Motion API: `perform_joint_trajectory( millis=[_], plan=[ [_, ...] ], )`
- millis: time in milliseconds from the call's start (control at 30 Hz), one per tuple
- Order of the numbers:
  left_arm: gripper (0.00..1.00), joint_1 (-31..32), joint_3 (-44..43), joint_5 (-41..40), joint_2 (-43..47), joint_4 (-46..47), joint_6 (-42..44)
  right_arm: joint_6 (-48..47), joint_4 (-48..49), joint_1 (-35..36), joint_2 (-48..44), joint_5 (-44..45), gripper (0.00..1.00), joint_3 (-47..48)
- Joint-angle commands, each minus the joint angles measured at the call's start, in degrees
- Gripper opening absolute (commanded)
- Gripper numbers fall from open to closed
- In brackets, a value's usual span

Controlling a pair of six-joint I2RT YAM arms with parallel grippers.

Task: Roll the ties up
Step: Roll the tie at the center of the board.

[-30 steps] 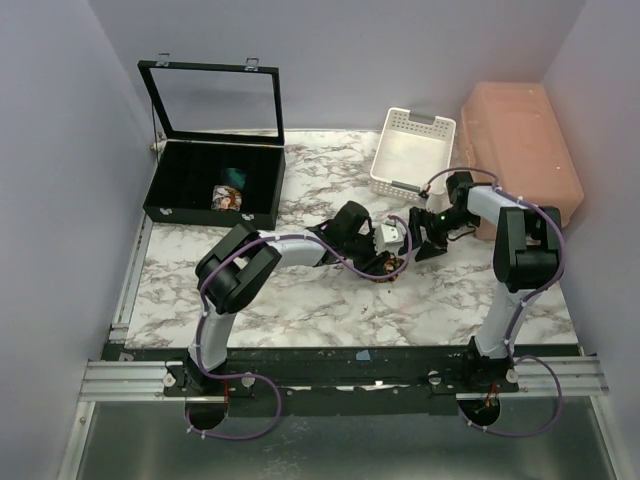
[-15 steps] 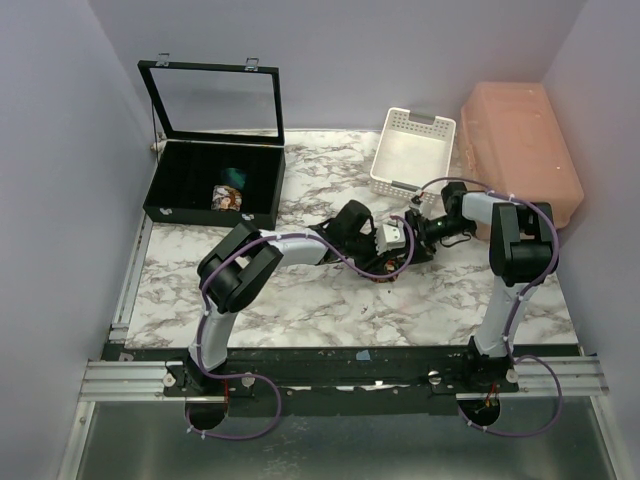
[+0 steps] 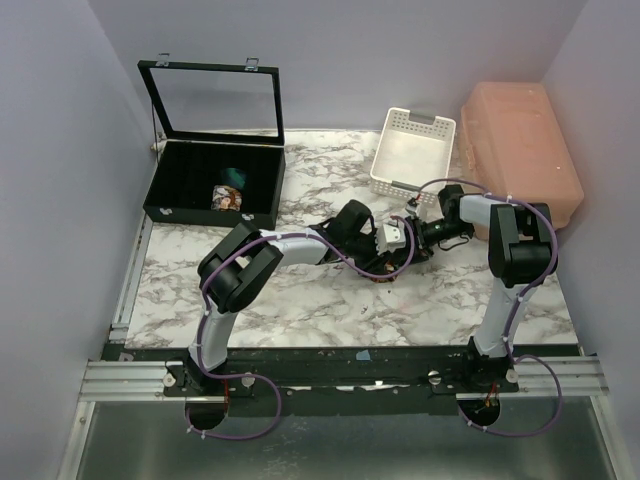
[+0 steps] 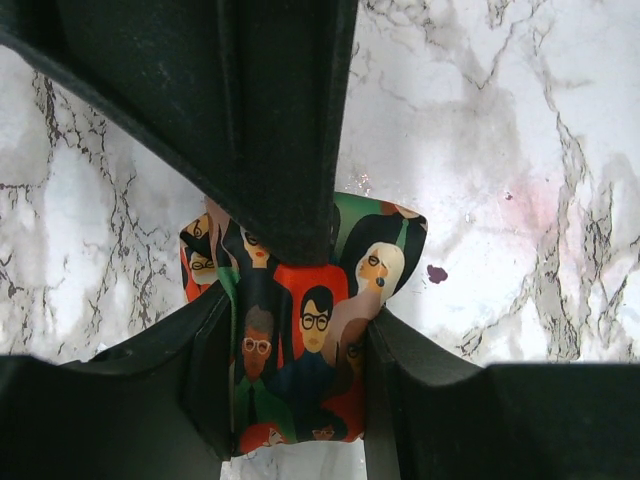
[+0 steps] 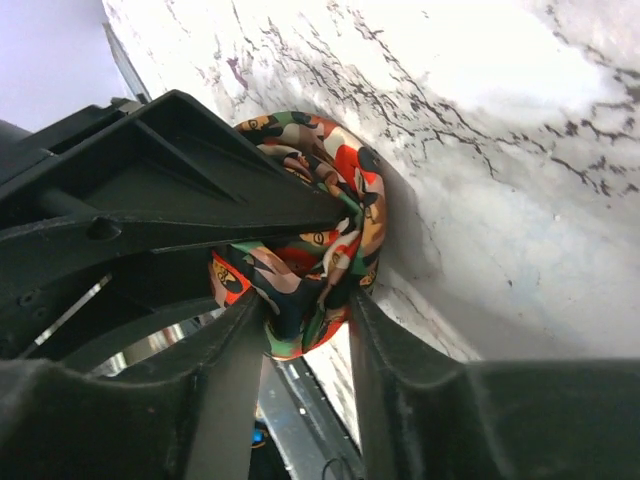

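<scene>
Since a second ago the right gripper (image 5: 305, 310) has swung in from near the pink bin (image 3: 520, 150) toward the middle of the marble table (image 3: 300, 300), and its jaws, which stood wide and clear of the fabric, now sit against the rolled tie (image 5: 330, 200) from both sides, pinching its lower end. The left gripper (image 4: 295, 330) has not shifted; its jaws are partly closed with the same roll clamped between them, one finger on each flank. Both claws therefore grip one bundle, meeting nose to nose at the centre of the table, in front of the white basket (image 3: 412, 150). In the left wrist view, a black finger of the other arm comes down from above onto the top of the roll. The tie is wound into a compact coil printed with cartoon faces in glasses on red, green and dark ground, and it sits low against the marble surface. At the back left, the black case (image 3: 180, 205) stands with its glass lid raised, and inside it lie a teal tie (image 3: 236, 177) and, just in front of it, a patterned tie (image 3: 228, 198), both rolled.
</scene>
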State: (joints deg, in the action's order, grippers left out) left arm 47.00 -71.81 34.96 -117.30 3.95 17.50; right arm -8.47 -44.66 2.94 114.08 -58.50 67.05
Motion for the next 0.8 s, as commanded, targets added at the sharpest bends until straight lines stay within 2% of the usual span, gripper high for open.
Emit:
perform_joint_trajectory(
  millis=[0,67,133,267,300,333,467,700,767],
  plan=[
    [0.29,0.29,0.67,-2.86,-3.73,-6.31,1.09,-0.03,-0.05,0.66,0.27,0.76,0.30,0.94],
    [0.34,0.35,0.59,-3.08,-3.58,-6.41,0.60,-1.01,-1.17,0.66,0.53,0.67,0.17,1.37],
    [0.46,0.15,0.62,-3.12,-3.18,-6.11,-0.16,-1.94,-1.88,0.66,0.28,0.74,0.03,1.34],
    [0.80,-0.51,2.82,-2.57,-0.42,-2.09,-1.82,-1.32,-1.11,0.66,-1.01,0.49,0.00,0.20],
    [0.92,-0.76,4.04,-2.08,0.70,-0.75,-1.85,-1.12,-0.74,0.66,-1.35,0.45,0.01,-0.25],
    [0.98,-0.71,5.01,-1.84,1.62,0.79,-1.66,-0.82,-0.21,0.66,-1.72,0.49,0.00,-0.55],
    [0.98,-0.70,7.65,-1.76,3.67,4.81,-0.56,-0.15,1.08,0.66,-2.79,0.01,0.00,-1.78],
    [0.99,-0.41,5.99,-1.35,0.49,4.57,1.05,-0.11,1.75,1.58,-4.60,-1.13,0.01,-2.70],
    [0.94,-0.25,5.11,-0.87,-0.35,2.81,2.58,-0.04,1.62,1.71,-4.75,-1.50,0.00,-2.56]
  ],
)
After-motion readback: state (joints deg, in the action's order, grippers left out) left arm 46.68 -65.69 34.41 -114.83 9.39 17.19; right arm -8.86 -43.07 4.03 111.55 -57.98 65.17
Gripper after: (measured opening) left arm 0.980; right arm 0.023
